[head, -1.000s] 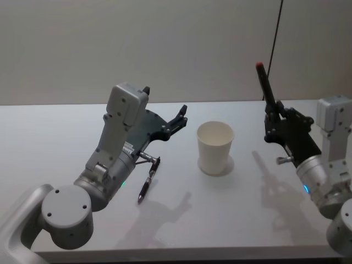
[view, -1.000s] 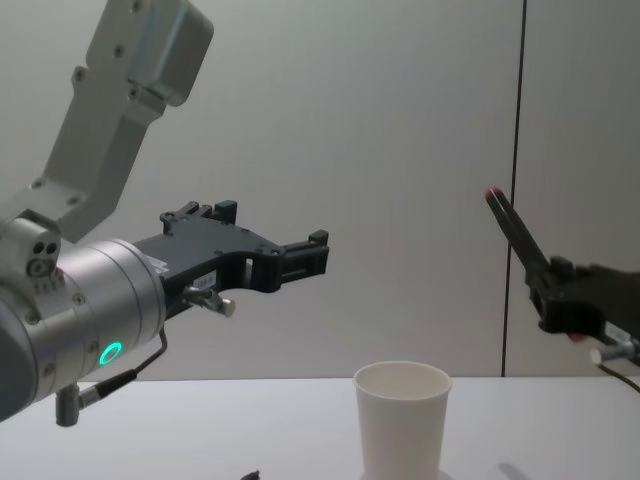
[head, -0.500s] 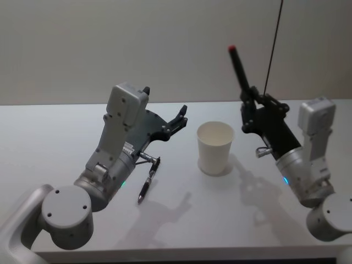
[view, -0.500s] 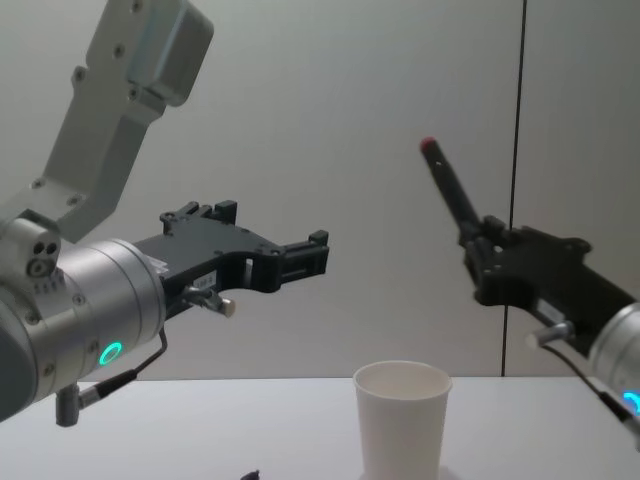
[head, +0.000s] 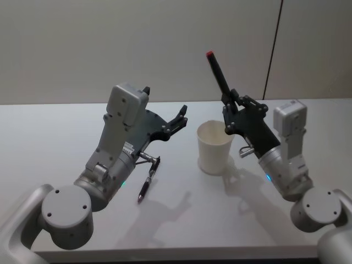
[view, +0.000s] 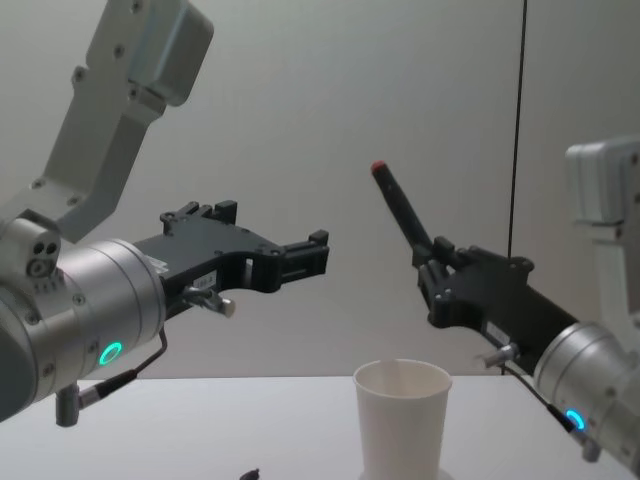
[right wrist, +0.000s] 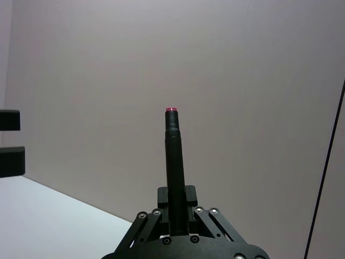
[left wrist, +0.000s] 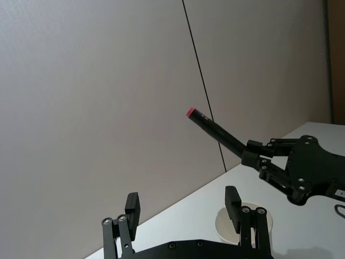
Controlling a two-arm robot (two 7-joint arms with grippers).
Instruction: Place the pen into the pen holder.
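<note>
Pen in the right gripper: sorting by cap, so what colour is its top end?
Red tip on the black pen; clearest in head view.

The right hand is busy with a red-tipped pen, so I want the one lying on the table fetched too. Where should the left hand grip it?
Mid-barrel of the pen on the table, from straight above, closing across its width: it lies flat, thin and long, leaving only its sides free. The open left hand hovers higher, beyond it.

Over the cup (head: 214,148): open mouth, free air.
Right side: right end effector (head: 230,104) with raised pen (head: 218,75) hangs by the rim.
Left side: left end effector (head: 181,116) hovers near, above worktop (head: 44,137).
</note>
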